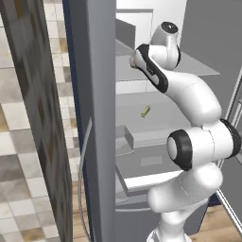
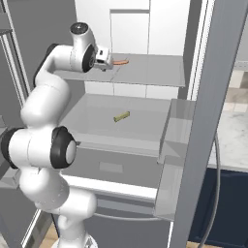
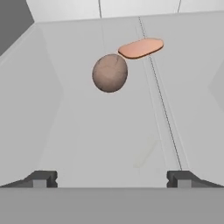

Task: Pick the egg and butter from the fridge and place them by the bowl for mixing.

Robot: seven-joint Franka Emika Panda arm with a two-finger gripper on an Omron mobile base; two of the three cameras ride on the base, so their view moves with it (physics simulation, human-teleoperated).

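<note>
In the left base view the fridge (image 1: 94,118) stood open, its grey door edge filling the left side, and the white arm reached up toward the upper shelf (image 1: 198,66). More to the right and lower, the butter (image 1: 145,111) lay alone on the middle shelf, a small yellow-olive stick, well apart from the arm. In the right base view the gripper (image 2: 105,62) was at the left edge of the upper shelf, pointing at an orange flat piece (image 2: 121,62) near it; the butter (image 2: 121,116) lay below on the middle shelf, a little to the right. In the hand view the left finger (image 3: 41,178) and the right finger (image 3: 183,178) were spread wide with nothing between them. Ahead of them on the shelf stood the egg (image 3: 110,73), brownish and round, and just behind it to the right lay the orange flat piece (image 3: 141,47); whether these two touched I could not tell for sure. I judged the egg to be light, smooth and fragile, and it would roll easily if pushed. The fingers should take it across its widest middle, with soft pressure only. The butter seemed soft and slippery, so it was better to hold it across its short sides, near the centre.
</note>
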